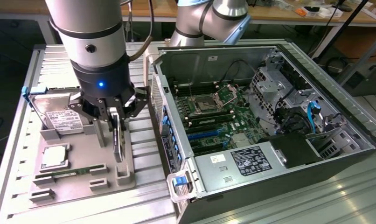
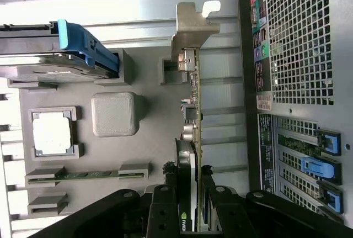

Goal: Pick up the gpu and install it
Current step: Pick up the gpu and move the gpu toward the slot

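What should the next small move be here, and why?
Probably a slow, straight lift. The gripper appears closed on the gpu, which hangs above the gray holder, so moving sideways now might knock it against the open computer.

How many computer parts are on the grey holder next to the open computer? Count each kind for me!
gpu: 0
hard drive: 1
processor chip: 1
memory stick: 1
Total: 3
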Controlling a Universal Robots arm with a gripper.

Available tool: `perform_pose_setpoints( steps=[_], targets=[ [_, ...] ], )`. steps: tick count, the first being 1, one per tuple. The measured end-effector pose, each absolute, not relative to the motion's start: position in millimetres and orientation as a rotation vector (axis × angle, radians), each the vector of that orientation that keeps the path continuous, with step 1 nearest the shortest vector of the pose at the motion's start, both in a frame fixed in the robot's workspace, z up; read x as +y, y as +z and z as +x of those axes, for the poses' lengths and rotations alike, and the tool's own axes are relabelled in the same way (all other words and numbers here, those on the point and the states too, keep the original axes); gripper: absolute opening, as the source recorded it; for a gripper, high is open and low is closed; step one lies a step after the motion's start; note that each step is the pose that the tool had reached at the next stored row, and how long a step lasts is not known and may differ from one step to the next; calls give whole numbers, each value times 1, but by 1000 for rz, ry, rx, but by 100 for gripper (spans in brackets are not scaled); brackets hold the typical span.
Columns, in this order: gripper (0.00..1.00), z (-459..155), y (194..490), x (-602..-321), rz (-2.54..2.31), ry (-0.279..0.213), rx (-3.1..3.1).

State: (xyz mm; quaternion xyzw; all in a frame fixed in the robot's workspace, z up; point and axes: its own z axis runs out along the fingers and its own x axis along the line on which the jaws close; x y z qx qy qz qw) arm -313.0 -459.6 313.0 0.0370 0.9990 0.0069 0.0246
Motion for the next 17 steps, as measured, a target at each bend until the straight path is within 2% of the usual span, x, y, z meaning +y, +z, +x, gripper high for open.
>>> perform_pose_setpoints(
  steps=[17],
  targets=[
    [27, -313, 337, -460, 115, 22, 3090]
  ],
)
